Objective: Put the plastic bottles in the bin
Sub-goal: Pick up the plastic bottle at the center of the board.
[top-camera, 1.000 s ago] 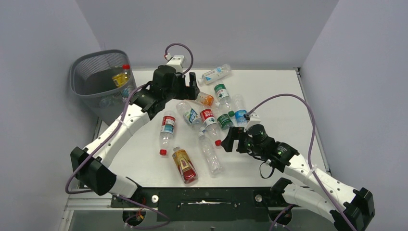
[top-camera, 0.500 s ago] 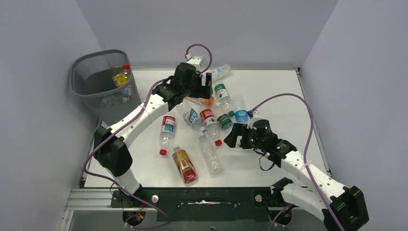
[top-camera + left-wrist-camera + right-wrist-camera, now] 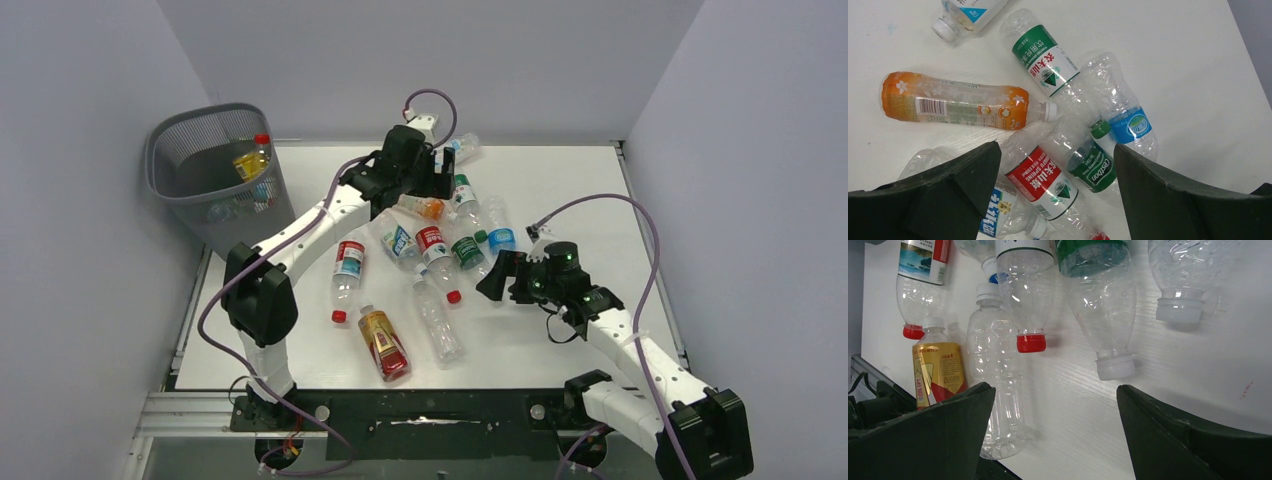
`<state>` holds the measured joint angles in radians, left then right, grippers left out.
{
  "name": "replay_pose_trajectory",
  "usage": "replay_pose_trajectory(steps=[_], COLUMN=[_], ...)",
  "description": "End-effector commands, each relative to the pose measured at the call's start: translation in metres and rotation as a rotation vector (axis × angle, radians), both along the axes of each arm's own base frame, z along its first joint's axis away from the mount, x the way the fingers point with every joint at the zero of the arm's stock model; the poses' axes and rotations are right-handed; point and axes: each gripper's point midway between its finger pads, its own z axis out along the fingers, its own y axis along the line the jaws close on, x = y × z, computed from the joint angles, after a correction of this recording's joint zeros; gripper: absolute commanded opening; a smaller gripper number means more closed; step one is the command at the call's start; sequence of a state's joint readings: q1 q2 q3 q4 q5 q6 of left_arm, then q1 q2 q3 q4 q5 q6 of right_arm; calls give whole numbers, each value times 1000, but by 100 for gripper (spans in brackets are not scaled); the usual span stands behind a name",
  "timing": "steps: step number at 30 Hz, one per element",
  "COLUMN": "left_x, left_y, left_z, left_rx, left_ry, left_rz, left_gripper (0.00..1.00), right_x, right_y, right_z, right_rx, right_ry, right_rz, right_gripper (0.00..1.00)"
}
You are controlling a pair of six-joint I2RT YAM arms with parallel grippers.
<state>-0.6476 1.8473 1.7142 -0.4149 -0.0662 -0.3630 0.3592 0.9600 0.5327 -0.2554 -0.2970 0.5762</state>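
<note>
The left fingers stand wide and hold nothing. They hang over the far part of the heap of bottles. A red-label bottle and a dark green one lie between them, and an orange bottle lies just beyond. The right fingers are wide and empty too. They sit low at the right side of the heap, facing a red cap and a white cap.

Most of the bottles look empty, so I'd expect them to be light. The thin clear walls should dent under a squeeze and spring back. Being round and smooth, they may roll or squirt out of a pinch. The label band at mid-body, taken across the long axis, looks the surest hold, since the neck tapers too much. Several touch or overlap, so lifting one will likely nudge its neighbours. The orange bottle has bare table along one flank and looks the easiest pick for the left side.

The table is white, flat and slick, so it will do little to stop a bottle rolling. The bin stands at its far left corner, well apart from the heap. Its mouth is wide, and a yellow bottle is already inside. I cannot tell whether it rests on the table or beside it. Plain grey walls close in on three sides.
</note>
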Motion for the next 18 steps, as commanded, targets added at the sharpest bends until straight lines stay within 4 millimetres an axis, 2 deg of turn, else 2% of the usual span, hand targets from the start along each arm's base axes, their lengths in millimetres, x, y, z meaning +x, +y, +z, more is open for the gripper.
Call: replay_pose_trajectory(steps=[1,8,18], left_x=[9,1,-19], left_y=[-20,-25,-16], left_z=[38,35,44], left_rx=[-84,-82,-97], left_ry=[-84,-77,-84], left_rz=[-21,-28,-37], left_gripper=[84,84,84], right_x=[3,2,-5], right_y=[1,-7,-12], right_z=[12,15,13], right_rx=[29,32,44], right_ry=[-42,-48,-35], right_rz=[47,32,-12], right_gripper=[98,98,98])
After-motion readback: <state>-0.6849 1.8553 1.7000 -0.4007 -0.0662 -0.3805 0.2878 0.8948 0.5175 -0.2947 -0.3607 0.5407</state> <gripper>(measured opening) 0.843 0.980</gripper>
